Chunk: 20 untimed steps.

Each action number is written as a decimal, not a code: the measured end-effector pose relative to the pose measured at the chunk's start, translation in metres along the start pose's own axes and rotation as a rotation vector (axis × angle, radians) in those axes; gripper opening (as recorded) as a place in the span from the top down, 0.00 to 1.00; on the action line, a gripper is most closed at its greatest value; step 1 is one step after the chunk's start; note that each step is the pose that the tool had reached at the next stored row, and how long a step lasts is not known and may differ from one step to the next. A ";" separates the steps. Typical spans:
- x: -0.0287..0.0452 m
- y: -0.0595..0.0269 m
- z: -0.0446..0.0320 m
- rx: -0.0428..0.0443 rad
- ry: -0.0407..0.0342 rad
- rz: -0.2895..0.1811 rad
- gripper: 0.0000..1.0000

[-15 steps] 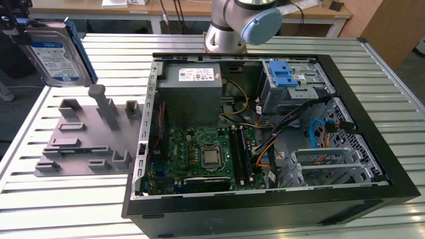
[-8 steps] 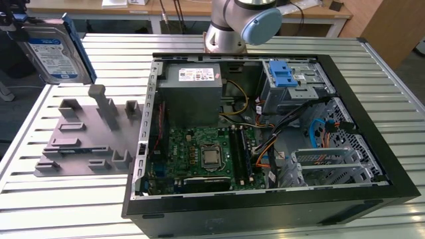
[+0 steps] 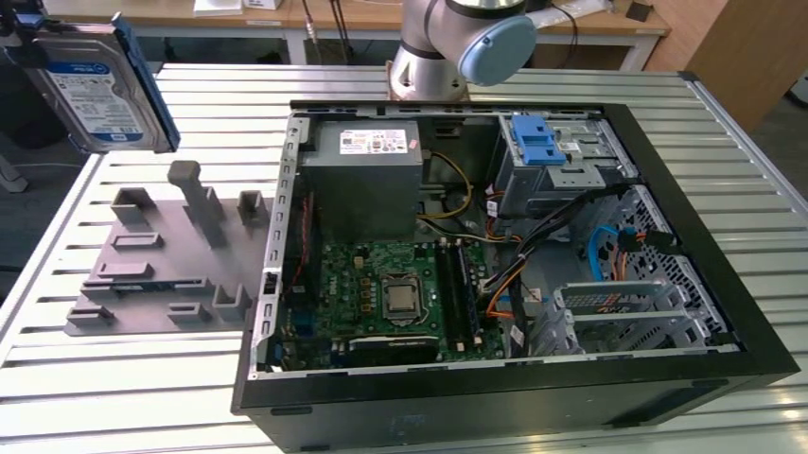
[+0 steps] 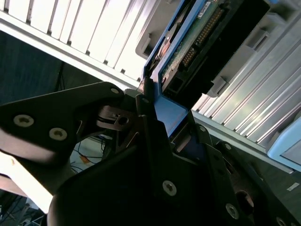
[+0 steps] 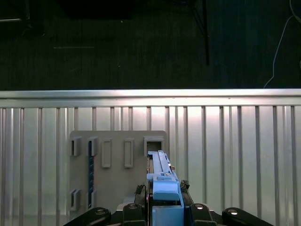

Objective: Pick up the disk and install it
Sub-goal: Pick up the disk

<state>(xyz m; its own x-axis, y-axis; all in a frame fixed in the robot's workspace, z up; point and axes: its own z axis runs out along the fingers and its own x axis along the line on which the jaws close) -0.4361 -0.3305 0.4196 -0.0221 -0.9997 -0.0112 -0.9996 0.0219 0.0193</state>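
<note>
Gripping the disk [image 3: 101, 90] by its blue-railed end, the pincer [image 5: 165, 211] is clamped shut on it. Disk hangs in the air, clear of the grey slotted holder [image 3: 165, 265] on the bench [image 3: 151, 388]. Open computer case [image 3: 505, 402] sits well apart, toward the exterior view's right.

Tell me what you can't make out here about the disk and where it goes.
- Exterior view: the disk reaches the dark frame corner; the grip on it there is unclear.
- First wrist view: the disk sits edge-on in the gripper, hiding its label.
- Exterior view: the blue latch and metal walls hide the inside of the drive cage.
</note>
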 end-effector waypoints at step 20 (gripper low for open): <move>-0.0002 0.0005 -0.0229 0.0000 0.0000 0.000 0.63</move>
<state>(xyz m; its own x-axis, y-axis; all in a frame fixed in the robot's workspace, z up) -0.4362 -0.3305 0.4425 -0.0221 -0.9997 -0.0113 -0.9996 0.0219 0.0192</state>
